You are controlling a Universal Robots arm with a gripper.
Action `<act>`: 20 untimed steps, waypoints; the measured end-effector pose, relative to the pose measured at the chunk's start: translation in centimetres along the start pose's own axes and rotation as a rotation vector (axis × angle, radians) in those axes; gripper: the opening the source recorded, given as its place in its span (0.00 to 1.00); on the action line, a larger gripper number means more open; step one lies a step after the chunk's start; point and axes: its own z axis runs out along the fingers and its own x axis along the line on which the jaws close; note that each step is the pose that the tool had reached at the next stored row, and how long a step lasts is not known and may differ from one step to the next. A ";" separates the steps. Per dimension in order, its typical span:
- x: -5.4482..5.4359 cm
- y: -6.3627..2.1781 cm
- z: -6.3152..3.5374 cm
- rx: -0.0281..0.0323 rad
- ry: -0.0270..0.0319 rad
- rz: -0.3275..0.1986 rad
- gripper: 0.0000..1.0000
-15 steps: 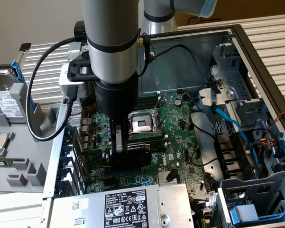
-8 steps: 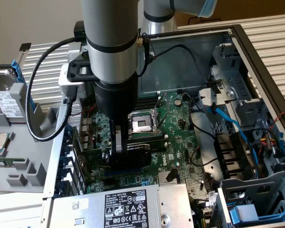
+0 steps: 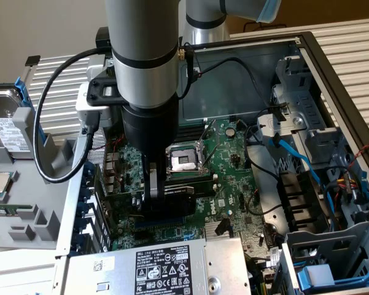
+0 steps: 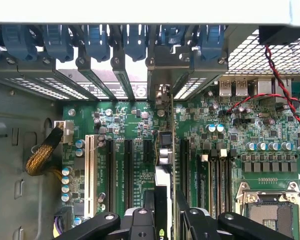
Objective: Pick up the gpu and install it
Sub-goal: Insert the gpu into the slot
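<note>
- Above the green motherboard point(image 4: 130, 125): black metal pincer point(image 4: 165, 212) grasping the gpu point(image 4: 163, 165), a thin card seen edge-on.
- Beside the motherboard's square CPU socket point(image 3: 183, 161): gpu's black shroud point(image 3: 178, 193), upright.

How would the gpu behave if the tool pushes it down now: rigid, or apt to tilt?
Probably rigid: the gpu is a flat board standing on edge between the tool fingers. It might tilt, since only its thin edge meets the motherboard. Its small exposed parts look fragile.

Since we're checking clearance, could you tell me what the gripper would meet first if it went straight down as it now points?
The gripper, shut on the gpu held on edge, points down at the motherboard. The card would probably meet an expansion slot first, though depth is unclear.
</note>
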 end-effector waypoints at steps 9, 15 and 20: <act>0.0 -0.01 0.11 0.0000 0.0000 0.000 0.27; 0.0 -0.01 0.13 0.0000 0.0000 0.000 0.27; 0.0 -0.01 0.14 0.0000 -0.0001 0.000 0.27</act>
